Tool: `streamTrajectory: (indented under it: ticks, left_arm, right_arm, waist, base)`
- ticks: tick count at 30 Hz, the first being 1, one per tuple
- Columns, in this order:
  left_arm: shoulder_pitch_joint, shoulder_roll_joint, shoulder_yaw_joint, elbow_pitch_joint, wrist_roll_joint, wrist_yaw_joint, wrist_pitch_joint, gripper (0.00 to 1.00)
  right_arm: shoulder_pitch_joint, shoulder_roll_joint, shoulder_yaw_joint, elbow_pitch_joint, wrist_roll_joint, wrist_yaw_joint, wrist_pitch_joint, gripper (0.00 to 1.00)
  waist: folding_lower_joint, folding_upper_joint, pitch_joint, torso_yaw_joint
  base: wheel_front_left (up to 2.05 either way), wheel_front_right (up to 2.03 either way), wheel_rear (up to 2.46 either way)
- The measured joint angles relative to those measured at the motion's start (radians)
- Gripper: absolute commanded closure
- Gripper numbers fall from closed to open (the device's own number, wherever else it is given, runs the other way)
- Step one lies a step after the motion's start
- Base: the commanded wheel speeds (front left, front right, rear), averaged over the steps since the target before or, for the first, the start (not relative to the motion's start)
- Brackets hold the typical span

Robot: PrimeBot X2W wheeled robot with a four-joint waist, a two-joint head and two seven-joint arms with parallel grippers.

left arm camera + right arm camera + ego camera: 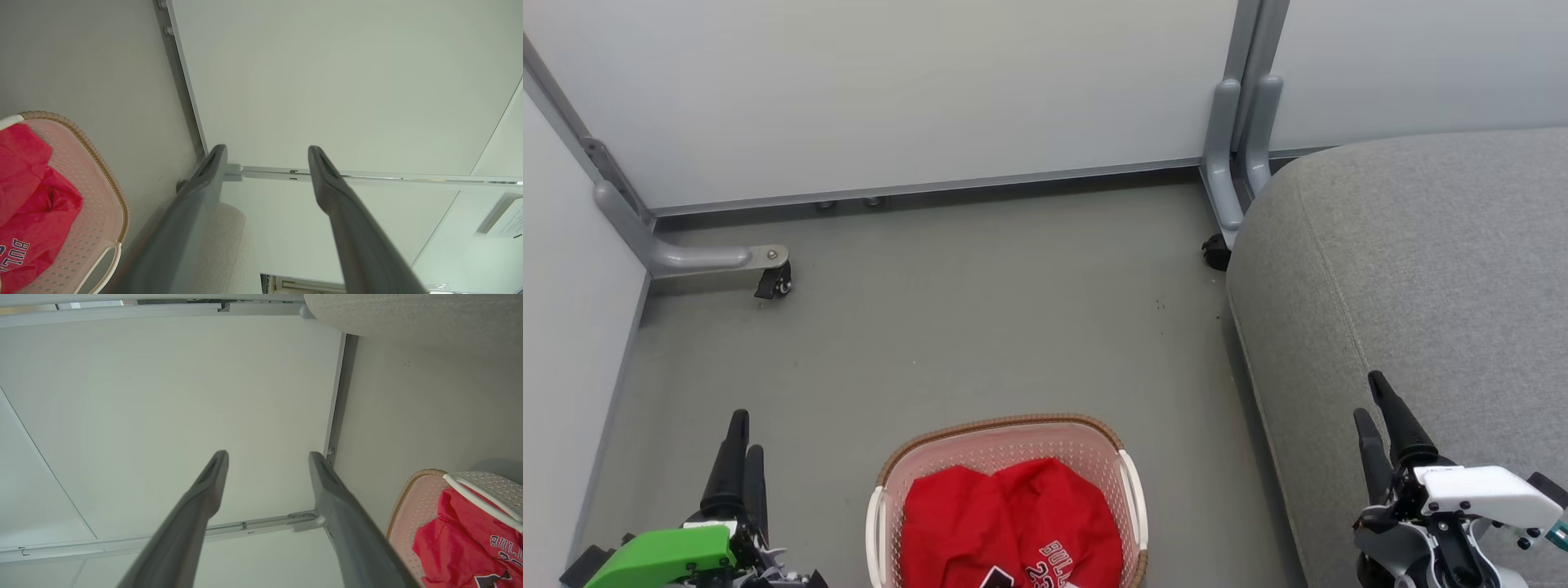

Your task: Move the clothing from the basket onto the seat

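Clothing [1005,514] that you want moved lies bunched up red inside the basket [996,425], which stands on the floor [980,310] at the bottom middle of your head view.

Your left pincer [747,433] hangs to the left of the basket, clear of it. In the left wrist view its two fingers stand spread with an empty gap between them, so it is released and holds nothing. Your right pincer [1368,396] hovers over the near part of the seat [1421,261]. Its fingers are parted just as wide in the right wrist view, with nothing gripped. From the head view you cannot tell whether it touches the cushion.

The basket's near edge is cut off by the frame. The white lettering [1058,555] on the cloth is cut off too, reading as "BULL" above clipped digits. You cannot tell how many garments make up the heap. In the right wrist view a white handle [482,498] crosses in front of the red cloth.

The grey seat fills the right side, just beside the basket with a strip of floor between. Pale partition panels [890,90] close off the back and left, standing on grey feet with a caster [774,282] at the left and a second caster [1215,251] by the seat's far corner.
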Motion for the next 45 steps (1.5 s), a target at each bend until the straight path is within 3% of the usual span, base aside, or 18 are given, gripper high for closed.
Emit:
streamTrajectory:
  ticks: [12,21,33,45]
  left_arm:
    - [0.01,0.0,0.034,-0.007,0.085,0.0,-0.053,0.0]
    - [0.011,0.001,0.083,-0.072,0.277,0.0,-0.087,0.0]
    - [0.025,0.002,0.065,-0.21,0.508,0.005,-0.13,0.0]
    - [0.052,0.004,-0.123,-0.288,0.864,0.139,-0.165,0.0]
  right_arm:
    - [0.0,-0.001,-0.038,-0.033,-0.221,0.0,-0.053,0.0]
    - [-0.001,-0.002,-0.005,-0.11,-0.484,0.0,-0.086,0.0]
    - [-0.011,-0.006,0.032,-0.214,-0.811,0.0,-0.128,0.0]
    - [-0.015,-0.038,0.118,-0.241,-1.047,0.0,-0.165,0.0]
  waist:
    - [0.0,0.0,-0.009,0.001]
    - [0.0,0.0,-0.014,0.001]
    - [0.0,0.0,-0.014,0.002]
    - [0.0,0.0,-0.014,0.0]
  base:
    - [0.0,0.0,0.0]
    - [0.0,0.0,0.0]
    - [0.0,0.0,0.0]
    - [0.0,0.0,0.0]
